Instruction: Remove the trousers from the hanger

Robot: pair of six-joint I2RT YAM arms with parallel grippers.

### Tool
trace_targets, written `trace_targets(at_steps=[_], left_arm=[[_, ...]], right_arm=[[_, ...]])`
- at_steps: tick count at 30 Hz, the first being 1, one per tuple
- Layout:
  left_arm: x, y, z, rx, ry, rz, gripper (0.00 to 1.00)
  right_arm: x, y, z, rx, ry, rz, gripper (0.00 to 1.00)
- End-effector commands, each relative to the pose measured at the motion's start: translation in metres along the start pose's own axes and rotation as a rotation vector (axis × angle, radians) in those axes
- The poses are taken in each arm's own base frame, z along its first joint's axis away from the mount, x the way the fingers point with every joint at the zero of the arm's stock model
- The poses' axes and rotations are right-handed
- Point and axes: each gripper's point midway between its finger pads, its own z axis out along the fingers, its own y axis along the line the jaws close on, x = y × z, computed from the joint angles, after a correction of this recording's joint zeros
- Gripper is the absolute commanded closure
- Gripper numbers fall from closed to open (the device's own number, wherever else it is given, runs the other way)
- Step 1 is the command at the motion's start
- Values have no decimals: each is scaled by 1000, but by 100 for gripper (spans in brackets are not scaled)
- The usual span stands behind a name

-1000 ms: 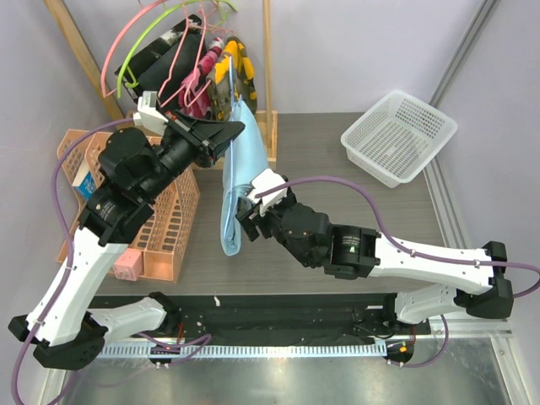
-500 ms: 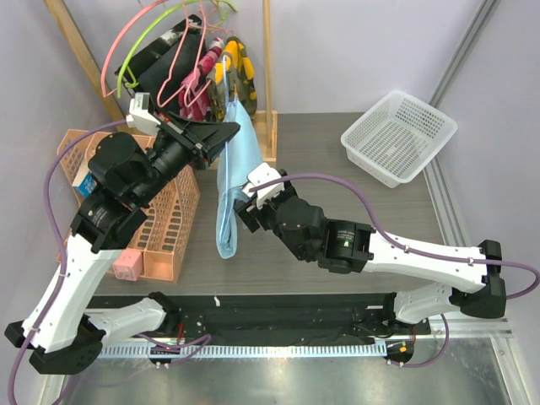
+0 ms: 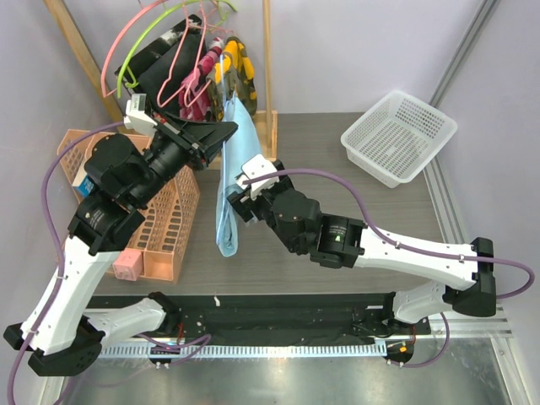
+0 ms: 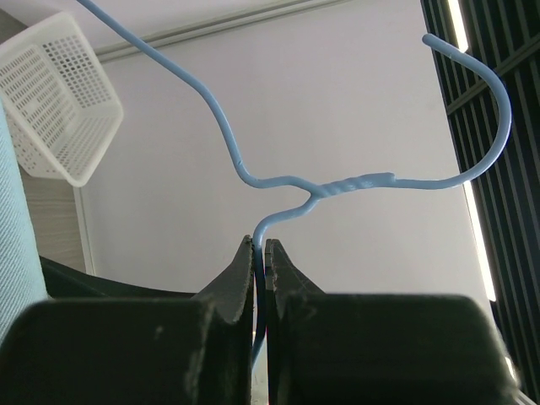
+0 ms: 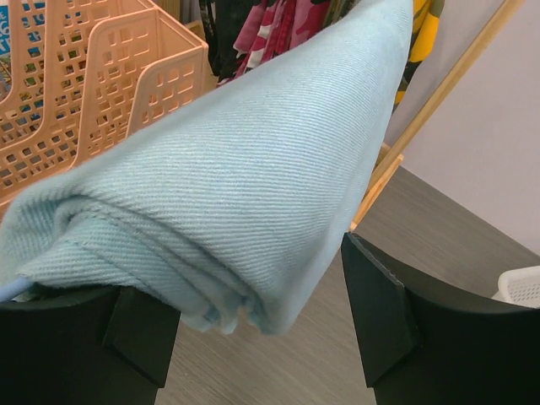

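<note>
The light-blue trousers (image 3: 233,181) hang folded from the thin light-blue hanger (image 4: 337,184), held up over the table's left part. My left gripper (image 3: 224,135) is shut on the hanger's wire just below its twisted neck; in the left wrist view (image 4: 260,253) the wire runs between the closed fingertips and the hook curves to the right. My right gripper (image 3: 240,199) is open, one finger on each side of the trousers' lower half. In the right wrist view the folded cloth (image 5: 253,186) fills the gap between the spread fingers (image 5: 375,312).
Orange plastic baskets (image 3: 164,224) stand at the left, under my left arm. A wooden rack (image 3: 268,76) behind holds pink and lime-green hangers with camouflage and black garments (image 3: 211,67). A white mesh basket (image 3: 398,135) sits at the back right.
My right gripper has moved left and farther onto the trousers. My left arm has shifted the hanger and trousers a little left.
</note>
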Motion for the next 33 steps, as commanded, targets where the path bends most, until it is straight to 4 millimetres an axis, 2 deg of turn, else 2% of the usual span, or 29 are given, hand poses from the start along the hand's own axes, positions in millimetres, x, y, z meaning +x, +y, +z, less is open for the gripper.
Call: trace_targets(at_steps=[1, 2, 6, 10, 12, 13, 14, 16, 19, 20, 25, 33], left_arm=[[-13, -78, -34, 271, -44, 6, 100], [-12, -78, -34, 270, -42, 6, 100], [-12, -77, -34, 261, -40, 7, 100], [-11, -70, -33, 244, -38, 17, 100], [-10, -66, -32, 233, -38, 24, 100], [-11, -63, -31, 223, -43, 29, 100], [-10, -60, -30, 212, -41, 45, 100], [-10, -55, -29, 193, -43, 61, 100], [-10, -49, -30, 176, -43, 83, 100], [-9, -46, -29, 165, -43, 88, 100], [-10, -32, -30, 117, -53, 131, 100], [-7, 0, -29, 45, -50, 161, 100]], right_arm=[[-42, -17, 7, 58, -120, 83, 23], [-43, -18, 8, 56, -123, 92, 25], [-49, -22, 7, 51, -140, 129, 45], [-55, -24, 2, 36, -145, 160, 55], [-63, -24, -1, 16, -153, 197, 65], [-58, -22, -2, 7, -126, 186, 69], [-63, -22, -3, 1, -126, 199, 75], [-58, -20, -4, -9, -100, 205, 77], [-56, -25, -10, -1, -90, 216, 88], [-55, -28, -11, 7, -87, 216, 98], [-58, -38, -19, 35, -69, 242, 99], [-83, -47, -23, 62, -70, 252, 99]])
